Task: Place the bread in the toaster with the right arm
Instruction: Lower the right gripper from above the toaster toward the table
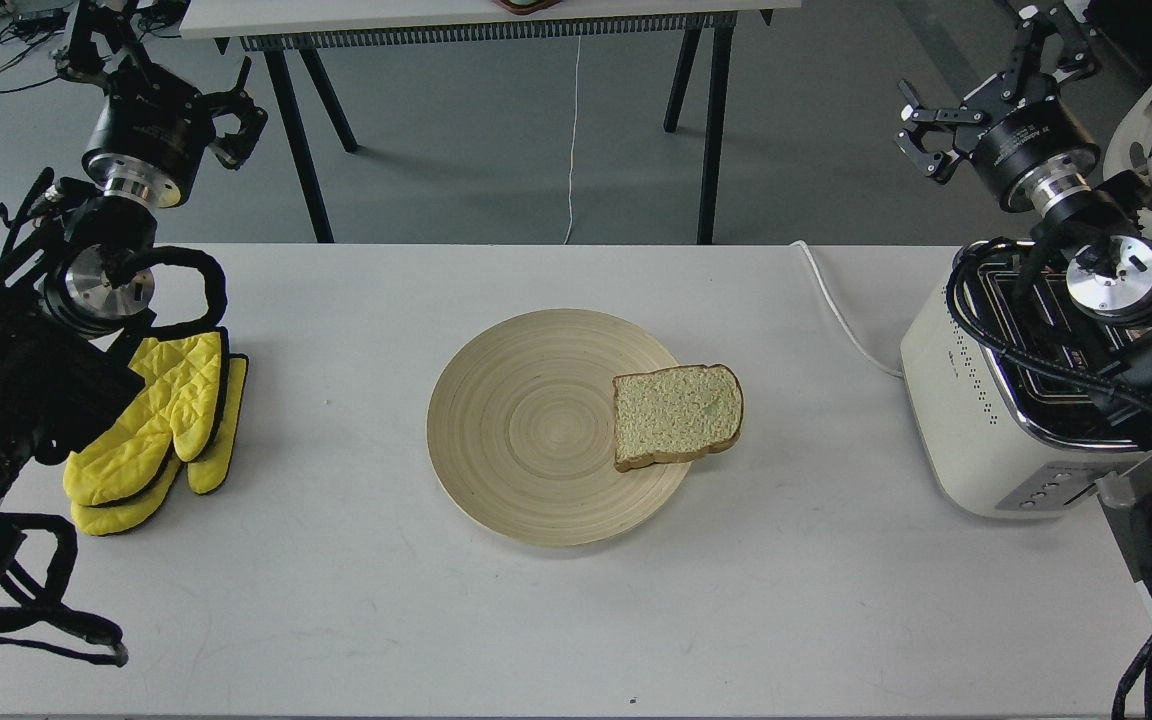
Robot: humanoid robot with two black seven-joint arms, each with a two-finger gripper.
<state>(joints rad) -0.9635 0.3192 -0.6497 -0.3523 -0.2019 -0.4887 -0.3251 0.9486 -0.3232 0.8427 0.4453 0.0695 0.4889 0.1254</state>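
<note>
At the upper right of the frame, the right arm's fingers [921,135] are spread apart and hold nothing, raised above the far right end of the surface [356,600]. At the upper left, the left arm's fingers [236,120] also stand apart and empty, well above the surface. The right arm [1036,150], black with silver joints and cables, runs down the right edge and partly covers the toaster [966,420], a cream-white box with a chrome top at the right side of the frame; its white cord [841,310] trails toward the far edge. The bread [676,415], a pale slice with a brown crust, lies flat on the right rim of a round wooden plate [526,430] at the centre, overhanging the edge slightly, well apart from the toaster. Yellow oven mitts [161,430] lie at the left, beside the left arm [126,180].
</note>
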